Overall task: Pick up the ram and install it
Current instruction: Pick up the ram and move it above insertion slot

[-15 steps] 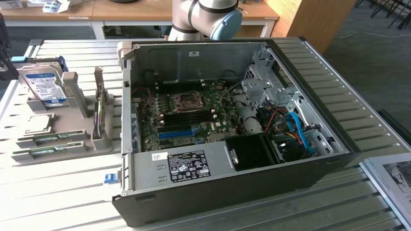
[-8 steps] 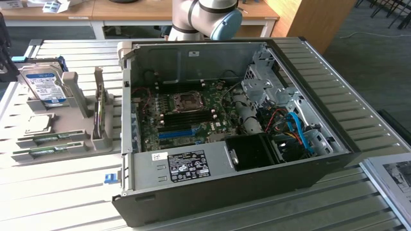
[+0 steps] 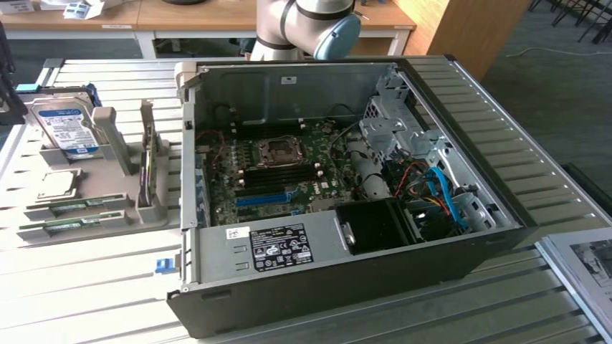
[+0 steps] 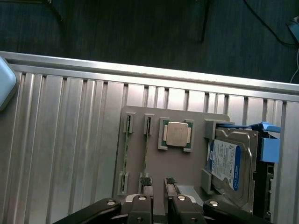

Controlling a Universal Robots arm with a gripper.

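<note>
Below the gripper (image 4: 158, 183), a grey holder tray (image 4: 196, 117) (image 3: 96, 183) is seen lying on a ribbed metal table (image 4: 70, 140) (image 3: 96, 287). The gripper's two dark fingers (image 4: 145, 191) are set a little apart, with a narrow gap between the pads, and nothing is gripped between them.

The ram (image 4: 146, 149) (image 3: 74, 206) is standing on edge in a slot of the tray, untouched and well below the gripper. Its long side is lined up with one of the fingers, and its near end is seen just beyond that finger's pad. A second green stick (image 4: 125, 154) (image 3: 65, 227) is set parallel to it in the next slot, further out from the gripper's middle line.

On the other side of the ram, a square silver processor (image 4: 176, 134) (image 3: 57, 185) is seated in its own recess. Beyond that, a hard drive (image 4: 231, 163) (image 3: 65, 129) with a blue-and-white label is propped in a bracket, farthest of the tray's parts from the gripper's middle line.

In the exterior view, the arm (image 3: 306, 25) is seen behind an open computer case (image 3: 383, 287), which is placed beside the tray and apart from the ram. Inside the case a green motherboard (image 3: 277, 183) is exposed, with dark memory slots (image 3: 277, 167) near its middle. Those slots are empty.
</note>
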